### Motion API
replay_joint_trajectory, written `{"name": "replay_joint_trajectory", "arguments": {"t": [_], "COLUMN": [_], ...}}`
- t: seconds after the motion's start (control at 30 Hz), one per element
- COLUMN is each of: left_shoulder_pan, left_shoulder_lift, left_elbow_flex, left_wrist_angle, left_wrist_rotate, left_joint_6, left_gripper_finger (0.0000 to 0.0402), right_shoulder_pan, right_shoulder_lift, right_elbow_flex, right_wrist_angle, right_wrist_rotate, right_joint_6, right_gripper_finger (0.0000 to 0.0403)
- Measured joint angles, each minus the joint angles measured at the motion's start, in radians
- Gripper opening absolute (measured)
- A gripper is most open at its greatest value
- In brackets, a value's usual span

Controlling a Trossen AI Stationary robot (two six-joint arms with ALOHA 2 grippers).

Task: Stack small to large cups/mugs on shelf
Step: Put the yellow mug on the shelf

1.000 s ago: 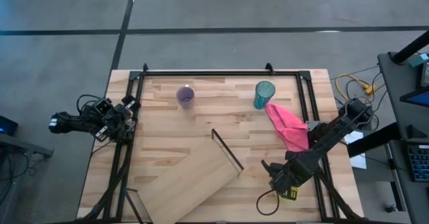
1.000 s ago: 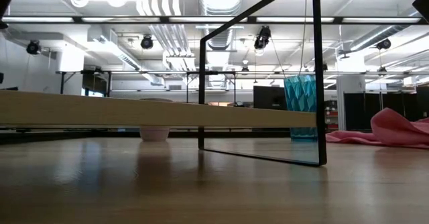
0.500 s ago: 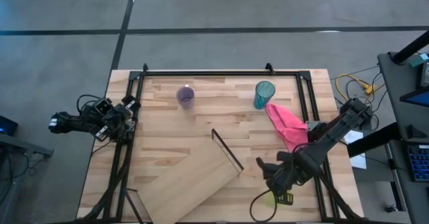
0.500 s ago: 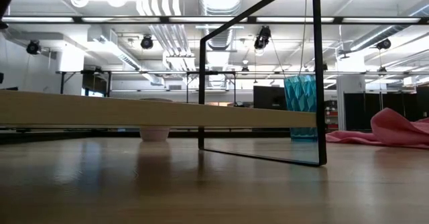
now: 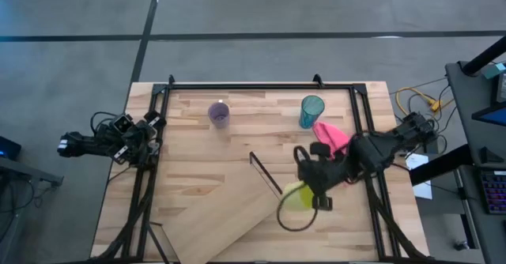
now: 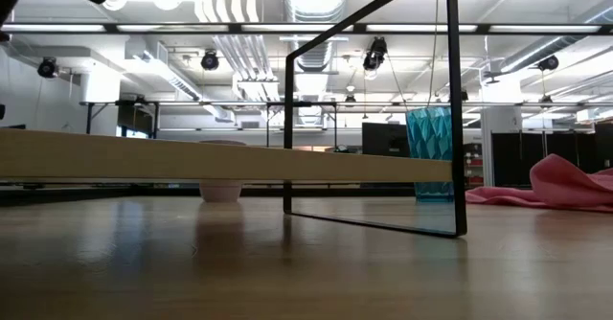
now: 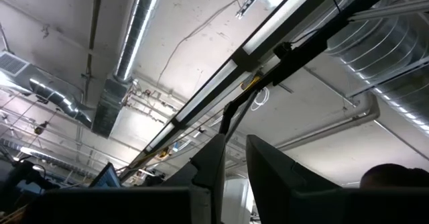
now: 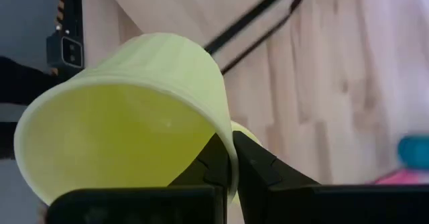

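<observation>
The small yellow mug (image 5: 297,195) is held by my right gripper (image 5: 311,190), shut on it, beside the shelf's dark frame (image 5: 267,177). In the right wrist view the mug (image 8: 127,117) is tilted, its mouth toward the camera. The light-wood shelf board (image 5: 225,216) lies slantwise on the table. The purple cup (image 5: 218,114) and the teal tumbler (image 5: 311,111) stand upright near the far edge. The low view shows the tumbler (image 6: 429,152) and the frame (image 6: 374,119), not the mug. My left gripper (image 7: 234,160) is slightly open, parked off the table's left edge. My right gripper pinches the yellow mug's wall at the rim (image 8: 230,158), one finger (image 8: 213,165) inside the mug and one (image 8: 263,169) outside. The mug is tilted onto its side. It seems lifted clear of the table, since the low view shows none of it.
A pink cloth (image 5: 334,136) lies under my right arm beside the teal tumbler. A dark metal frame (image 5: 261,84) runs along the table's far, left and right edges. Bare tabletop (image 5: 205,157) lies between the cups and the shelf board.
My right gripper has swung from the table's near right corner toward the far edge and the left, up to the shelf's frame. It stays shut on the yellow mug, which has come along and now shows tilted beside the frame.
</observation>
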Motion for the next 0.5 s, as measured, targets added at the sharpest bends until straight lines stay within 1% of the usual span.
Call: {"name": "replay_joint_trajectory", "arguments": {"t": [0.13, 0.23, 0.5], "left_shoulder_pan": [0.0, 0.0, 0.0], "left_shoulder_lift": [0.0, 0.004, 0.05], "left_elbow_flex": [0.003, 0.002, 0.006], "left_wrist_angle": [0.0, 0.0, -0.001], "left_wrist_rotate": [-0.003, -0.028, -0.034], "left_joint_6": [0.0, 0.0, -0.001], "left_gripper_finger": [0.0047, 0.0047, 0.0048], "right_shoulder_pan": [-0.06, -0.106, -0.206], "right_shoulder_lift": [0.064, 0.129, 0.322], "right_elbow_flex": [0.101, 0.194, 0.443], "right_wrist_angle": [-0.002, 0.001, 0.002], "right_wrist_rotate": [0.0, 0.001, 0.006], "right_joint_6": [-0.163, -0.266, -0.458], "right_gripper_finger": [0.0009, 0.0009, 0.0009]}}
